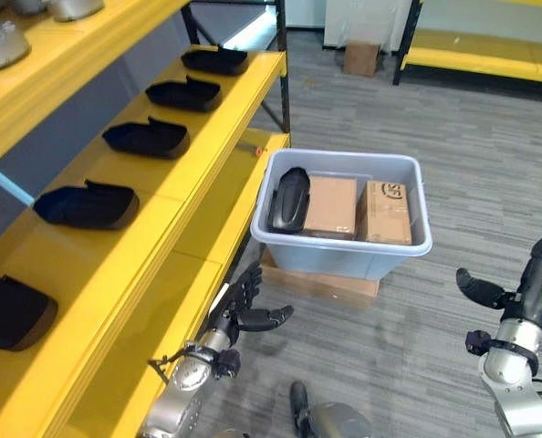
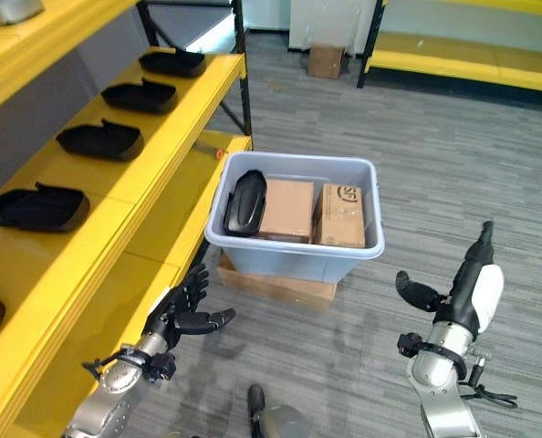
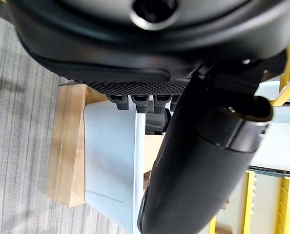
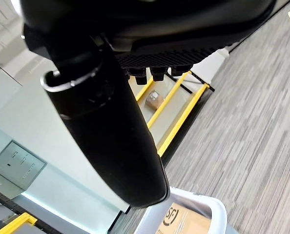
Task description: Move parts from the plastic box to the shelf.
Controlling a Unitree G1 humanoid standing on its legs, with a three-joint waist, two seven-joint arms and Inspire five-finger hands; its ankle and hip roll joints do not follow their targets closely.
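A pale grey plastic box (image 1: 344, 251) stands on the floor on a flat cardboard piece. Inside it a black moulded part (image 1: 288, 199) leans at the left, beside two cardboard cartons (image 1: 331, 206). Several similar black parts (image 1: 87, 204) lie in a row on the yellow shelf (image 1: 161, 228) to the left. My left hand (image 1: 248, 310) hangs open and empty, low beside the shelf edge, short of the box. Its wrist view shows the box (image 3: 111, 161) past the thumb. My right hand (image 1: 536, 278) is held upright and open at the right, also empty.
More yellow shelving (image 1: 481, 55) stands at the far right, with a small cardboard box (image 1: 360, 57) on the floor by the back wall. Grey carpet stretches between the box and my right hand. Metal parts (image 1: 2, 41) sit on the upper shelf.
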